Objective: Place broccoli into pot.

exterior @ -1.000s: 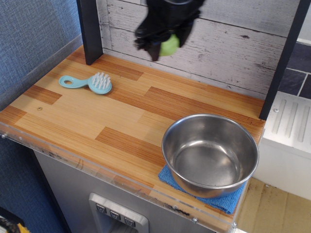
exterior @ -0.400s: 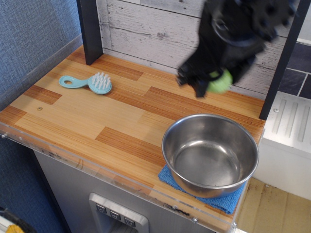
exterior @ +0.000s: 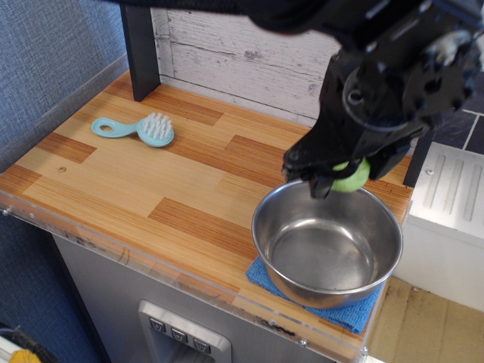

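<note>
- A wooden table with striped light and dark planks fills most of the view; a whitewashed plank wall stands along its back edge.
- The black robot arm reaches in from the top right, and its bulky body hides much of the table's back right corner.
- The pot, a shiny steel bowl with no handles, sits at the front right corner of the table on a blue cloth that shows beneath its front side. It looks empty inside.
- The gripper hangs over the back rim of the pot, its dark fingers clamped around the broccoli.
- A light-blue brush with white bristles lies near the back left corner, well apart from the pot and no part of the task.
- The broccoli, a small lime-green lump, is held in the gripper above the pot's back rim. It touches neither the pot nor the table, and only part of it shows past the fingers.
- The step in hand appears to be carrying the broccoli over the pot for release. To do it well, the gripper would likely move a little toward the table's front edge so the toy hangs over the middle of the bowl, then lower before letting go, so the light piece does not bounce off the rim.
</note>
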